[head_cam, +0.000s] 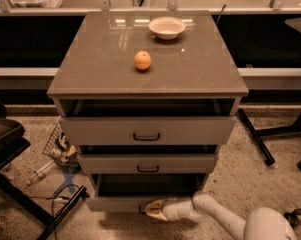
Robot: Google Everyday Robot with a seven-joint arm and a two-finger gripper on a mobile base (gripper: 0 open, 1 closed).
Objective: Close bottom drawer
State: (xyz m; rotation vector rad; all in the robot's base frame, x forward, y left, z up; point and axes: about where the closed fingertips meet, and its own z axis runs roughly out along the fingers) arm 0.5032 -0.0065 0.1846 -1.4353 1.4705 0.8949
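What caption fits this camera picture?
Gripper at the front of the open bottom drawer; orange and bowl on the cabinet.

On the cabinet top (100, 69) the orange (142, 60) sits in front of the bowl (167, 27), and down low the gripper (151, 210) is at the front of the bottom drawer (115, 203).

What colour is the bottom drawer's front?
The bottom drawer front is taupe-grey, clearest in the camera view; the gripper is at its centre.
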